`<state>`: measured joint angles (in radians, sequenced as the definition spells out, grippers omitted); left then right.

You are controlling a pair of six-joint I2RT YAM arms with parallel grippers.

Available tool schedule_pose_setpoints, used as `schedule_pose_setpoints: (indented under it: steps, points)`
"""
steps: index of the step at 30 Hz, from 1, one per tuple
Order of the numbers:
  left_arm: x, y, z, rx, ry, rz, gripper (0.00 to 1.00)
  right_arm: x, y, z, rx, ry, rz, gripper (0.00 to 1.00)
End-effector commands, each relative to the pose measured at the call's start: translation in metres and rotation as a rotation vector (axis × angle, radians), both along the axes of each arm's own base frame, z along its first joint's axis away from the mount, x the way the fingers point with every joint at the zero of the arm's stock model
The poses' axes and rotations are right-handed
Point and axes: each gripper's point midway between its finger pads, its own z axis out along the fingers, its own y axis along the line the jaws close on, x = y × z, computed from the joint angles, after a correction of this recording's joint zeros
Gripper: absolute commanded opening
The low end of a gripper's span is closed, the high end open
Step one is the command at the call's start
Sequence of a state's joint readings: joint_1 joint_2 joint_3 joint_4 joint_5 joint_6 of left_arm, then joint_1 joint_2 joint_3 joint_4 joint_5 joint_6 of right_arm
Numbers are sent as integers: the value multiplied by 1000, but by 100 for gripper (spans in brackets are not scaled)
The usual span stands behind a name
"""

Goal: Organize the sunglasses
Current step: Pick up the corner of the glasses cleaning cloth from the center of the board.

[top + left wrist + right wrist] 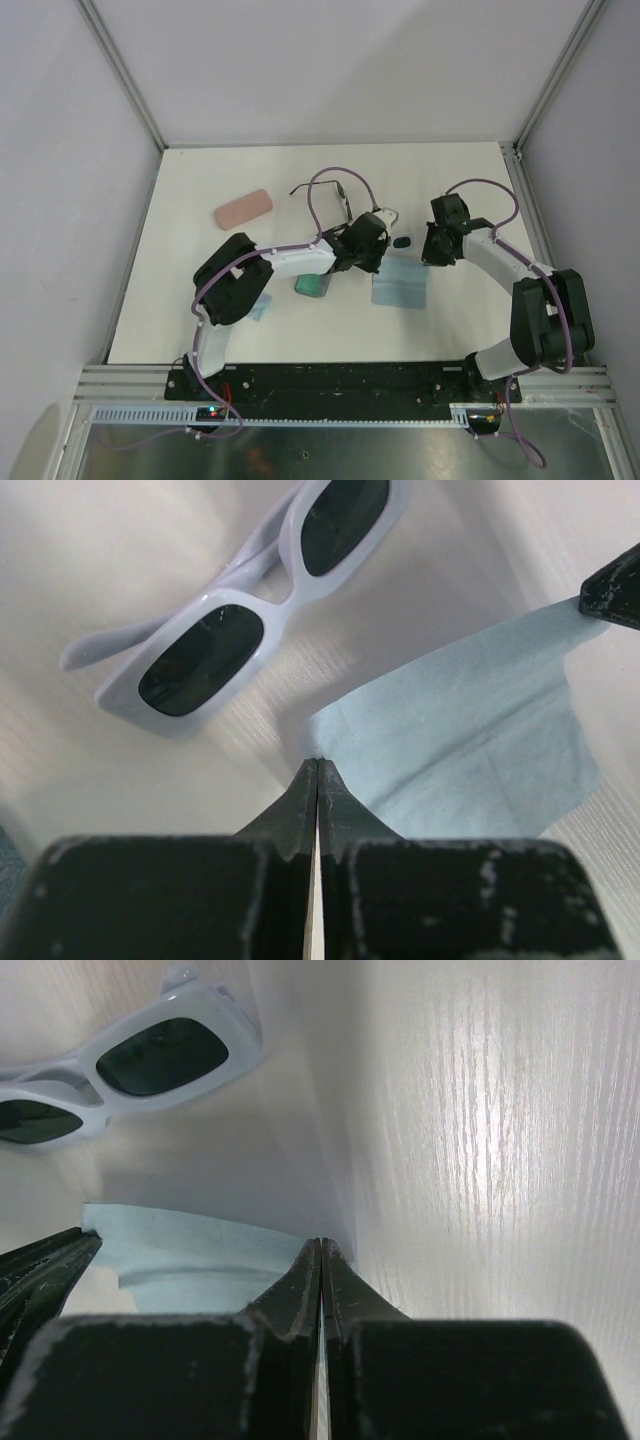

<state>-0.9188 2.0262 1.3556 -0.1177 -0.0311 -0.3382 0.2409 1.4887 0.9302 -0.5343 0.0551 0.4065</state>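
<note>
Two corners of a light-blue square cloth (400,288) were pinched at once. The left pincer (317,772) had its jaws pressed together on one corner. The right pincer (320,1252) was closed in the same way on the neighbouring corner, so that edge of the fabric stretched between them above the white tabletop (200,200).

Chunky white plastic sunglasses with dark lenses (240,610) lay on the tabletop just beyond the cloth, between the two pincers and apart from both. The thin black wire-framed sunglasses (343,208) rested farther back, near the left arm's purple cable. An oblong pink case (243,208) sat well to the left. A teal-green case (313,285) lay beside the left forearm.

The step in hand looked like handling the cloth as a pair, perhaps to spread it flat or bring it to the white pair; which of these could not be told. Doing it well would likely mean:

- moving both pincers together at one height;
- keeping the held edge taut, but not so tight that a corner slips free;
- steering the trailing fabric clear of the white frame, so it is not dragged or flipped.

Neither pair of glasses was in a case.
</note>
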Motion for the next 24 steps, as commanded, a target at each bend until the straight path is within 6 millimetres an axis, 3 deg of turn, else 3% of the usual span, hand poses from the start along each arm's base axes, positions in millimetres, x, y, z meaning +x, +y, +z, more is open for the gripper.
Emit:
schedule_pose_setpoints:
  steps: [1, 24]
  points:
    - [-1, -5, 36, -49, -86, -20, 0, 2, 6, 23, 15, -46, 24, 0]
    - [-38, 0, 43, -45, -145, -61, 0, -40, 11, 18, 45, -21, 23, 0]
